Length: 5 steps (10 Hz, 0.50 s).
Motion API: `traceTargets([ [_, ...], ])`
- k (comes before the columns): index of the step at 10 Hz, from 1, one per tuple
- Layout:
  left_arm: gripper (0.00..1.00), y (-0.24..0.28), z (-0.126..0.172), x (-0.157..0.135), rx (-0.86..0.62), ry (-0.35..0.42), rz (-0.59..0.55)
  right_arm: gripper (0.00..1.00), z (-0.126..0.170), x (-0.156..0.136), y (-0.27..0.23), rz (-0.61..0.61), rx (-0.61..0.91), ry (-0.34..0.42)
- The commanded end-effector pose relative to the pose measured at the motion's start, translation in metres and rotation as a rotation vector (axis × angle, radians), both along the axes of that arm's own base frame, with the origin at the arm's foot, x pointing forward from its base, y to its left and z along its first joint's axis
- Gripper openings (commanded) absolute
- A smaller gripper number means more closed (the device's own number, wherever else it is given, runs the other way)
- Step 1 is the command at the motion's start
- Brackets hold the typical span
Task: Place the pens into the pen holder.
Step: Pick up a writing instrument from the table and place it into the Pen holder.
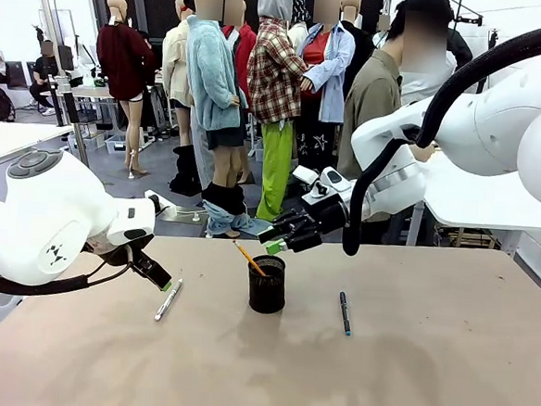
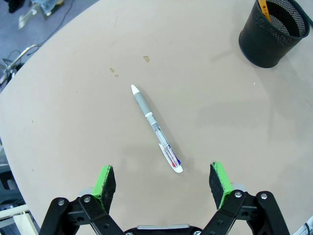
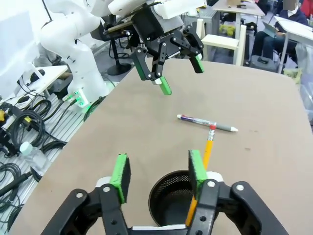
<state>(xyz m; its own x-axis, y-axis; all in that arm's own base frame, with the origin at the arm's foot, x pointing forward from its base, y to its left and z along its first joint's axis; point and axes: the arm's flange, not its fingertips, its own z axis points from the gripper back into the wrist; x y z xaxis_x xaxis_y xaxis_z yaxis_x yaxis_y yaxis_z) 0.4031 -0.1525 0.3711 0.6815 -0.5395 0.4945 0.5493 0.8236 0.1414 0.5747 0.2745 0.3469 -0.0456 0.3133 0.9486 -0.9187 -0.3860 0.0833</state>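
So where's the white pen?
In the front view the white pen lies flat on the table, left of the pen holder, beside the left claw.

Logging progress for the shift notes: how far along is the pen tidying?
Done: one yellow pencil stands in the pen holder, the open right gripper above it. In hand: nothing; the open left gripper hovers over the white pen. Left: that pen and the dark pen on the table.

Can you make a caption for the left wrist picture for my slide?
Open left gripper hovers over a white pen on the table; a pencil stands in the black pen holder.
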Motion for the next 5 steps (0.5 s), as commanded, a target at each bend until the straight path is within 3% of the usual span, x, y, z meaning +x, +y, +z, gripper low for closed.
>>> traceTargets([
  [1,1.00,0.002,0.000,0.000,-0.003,0.000,0.003,0.68,0.007,-0.013,-0.014,-0.022,-0.015,-0.034],
  [3,1.00,0.002,0.000,0.000,-0.003,0.000,0.003,0.68,0.036,-0.027,-0.035,-0.144,-0.120,-0.090],
  [4,1.00,0.002,0.000,0.000,-0.003,0.000,0.003,0.68,0.060,-0.041,-0.049,-0.268,-0.206,-0.159],
  [5,1.00,0.002,0.000,0.000,-0.003,0.000,0.003,0.68,0.078,-0.046,-0.058,-0.384,-0.304,-0.149],
])
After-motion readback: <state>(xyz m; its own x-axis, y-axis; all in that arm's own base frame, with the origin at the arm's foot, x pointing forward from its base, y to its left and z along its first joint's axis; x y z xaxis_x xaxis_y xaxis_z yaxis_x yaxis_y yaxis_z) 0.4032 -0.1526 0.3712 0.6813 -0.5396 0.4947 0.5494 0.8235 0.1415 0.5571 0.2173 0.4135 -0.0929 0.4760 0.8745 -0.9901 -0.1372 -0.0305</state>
